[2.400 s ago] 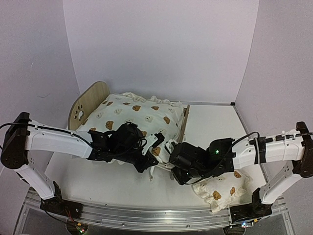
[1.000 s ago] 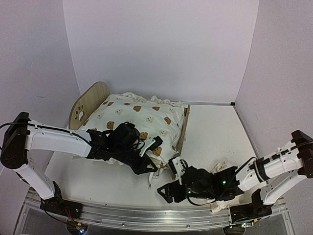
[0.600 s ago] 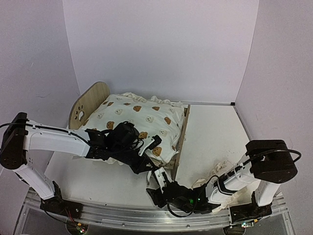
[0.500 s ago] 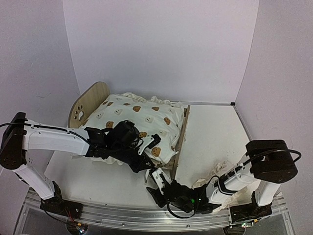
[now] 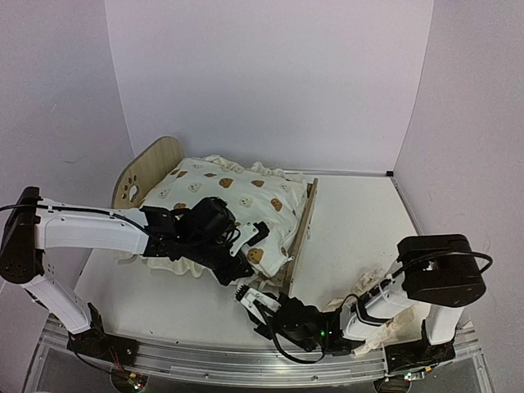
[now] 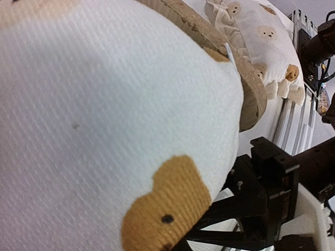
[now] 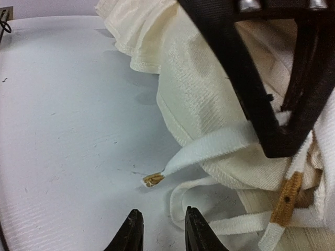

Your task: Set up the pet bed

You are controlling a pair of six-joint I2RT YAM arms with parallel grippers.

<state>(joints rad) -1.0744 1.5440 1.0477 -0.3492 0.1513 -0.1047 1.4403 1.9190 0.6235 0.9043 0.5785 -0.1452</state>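
My left pincer [image 5: 248, 244] is closed on a white tie at the cushion's corner. My right pincer [image 7: 159, 224], slightly open and empty, is beside a tie [image 7: 209, 151] at the table's [image 7: 63, 104] near edge.

The left arm [image 5: 90, 233] and right arm [image 5: 383, 301] are white shells with black joints. Behind the left pincer [image 5: 243, 273] bulks a black wrist looped with thin black cables [image 5: 237, 239]. Behind the right pincer [image 5: 250, 300] a green light [image 5: 321, 333] glows; its fingers [image 7: 131, 232] are slim and black.

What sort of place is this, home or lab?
Likely a lab robot cell, not a home: bare white table boxed by plain panels, left arm and right arm bolted to an aluminium rail. The pet bed looks like a prop.
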